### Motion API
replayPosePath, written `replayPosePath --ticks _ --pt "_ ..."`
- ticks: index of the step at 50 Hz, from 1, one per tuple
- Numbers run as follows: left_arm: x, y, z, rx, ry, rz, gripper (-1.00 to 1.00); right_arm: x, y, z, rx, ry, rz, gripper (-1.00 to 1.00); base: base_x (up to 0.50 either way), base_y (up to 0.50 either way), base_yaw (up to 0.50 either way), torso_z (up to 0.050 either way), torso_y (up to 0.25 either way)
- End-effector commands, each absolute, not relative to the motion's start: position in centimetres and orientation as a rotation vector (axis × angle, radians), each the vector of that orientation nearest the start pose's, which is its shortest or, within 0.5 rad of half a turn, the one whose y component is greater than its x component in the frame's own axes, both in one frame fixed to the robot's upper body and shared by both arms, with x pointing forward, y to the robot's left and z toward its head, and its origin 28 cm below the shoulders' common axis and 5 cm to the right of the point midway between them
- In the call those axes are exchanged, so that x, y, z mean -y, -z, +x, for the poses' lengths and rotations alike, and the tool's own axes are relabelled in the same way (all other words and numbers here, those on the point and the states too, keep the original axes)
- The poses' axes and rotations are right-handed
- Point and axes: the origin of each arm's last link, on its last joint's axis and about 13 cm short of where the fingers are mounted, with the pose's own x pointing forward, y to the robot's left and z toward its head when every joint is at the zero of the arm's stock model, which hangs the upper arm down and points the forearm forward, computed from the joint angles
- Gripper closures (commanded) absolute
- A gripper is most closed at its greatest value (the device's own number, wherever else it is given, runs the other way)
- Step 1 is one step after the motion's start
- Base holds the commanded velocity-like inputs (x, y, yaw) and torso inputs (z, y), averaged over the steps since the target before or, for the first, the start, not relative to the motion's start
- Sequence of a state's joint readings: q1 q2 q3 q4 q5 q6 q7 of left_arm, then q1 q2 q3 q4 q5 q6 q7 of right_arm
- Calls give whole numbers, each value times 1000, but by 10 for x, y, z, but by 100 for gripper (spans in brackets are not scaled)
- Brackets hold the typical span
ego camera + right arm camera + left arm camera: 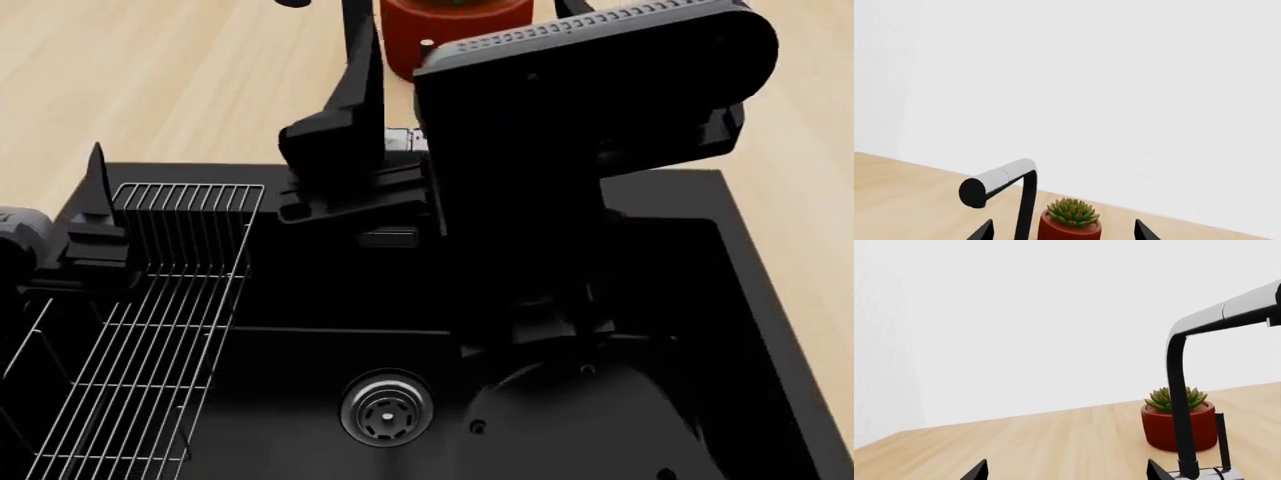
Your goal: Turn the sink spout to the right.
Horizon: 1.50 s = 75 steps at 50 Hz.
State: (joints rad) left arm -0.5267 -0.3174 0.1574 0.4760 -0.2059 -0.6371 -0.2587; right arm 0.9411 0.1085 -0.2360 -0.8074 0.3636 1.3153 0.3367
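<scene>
In the head view, the silver wire rack (160, 320) fills the left side of the frame, lying over the left part of the black sink (747, 290), with the left gripper (96, 185) just above its upper left corner; its fingertips show spread apart in the left wrist view. The round steel drain (387, 408) sits at lower centre. The sink spout (358, 50) rises at upper centre, behind the basin's back edge, with a red pot holding a succulent (447, 25) just right of it on the wooden counter (160, 80). The right arm's dark body covers the centre and right; the right gripper (1062, 231) stands open in its wrist view, the spout between its tips.
</scene>
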Motion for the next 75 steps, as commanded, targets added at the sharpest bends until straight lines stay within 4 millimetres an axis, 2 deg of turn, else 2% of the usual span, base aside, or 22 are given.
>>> replayPosePath --ticks 1,5,15,41,61,75 --pt "-230 -193 272 331 -67 167 -100 46 -284 240 381 -177 -69 -100 0 0 0 0 0" --pt "-231 -193 272 330 -67 171 -100 44 -284 241 352 -185 7 -100 0 0 0 0 0" --pt "-231 -194 272 333 -71 170 -100 37 -279 245 314 -227 67 -100 0 0 0 0 0" --pt "-233 -190 272 327 -67 168 -100 18 -274 253 288 -281 64 -100 0 0 0 0 0" --pt "-233 -190 272 327 -67 168 -100 18 -274 253 288 -281 64 -100 0 0 0 0 0" --pt "-233 -190 271 326 -56 161 -100 12 -285 268 319 -291 66 -100 0 0 0 0 0"
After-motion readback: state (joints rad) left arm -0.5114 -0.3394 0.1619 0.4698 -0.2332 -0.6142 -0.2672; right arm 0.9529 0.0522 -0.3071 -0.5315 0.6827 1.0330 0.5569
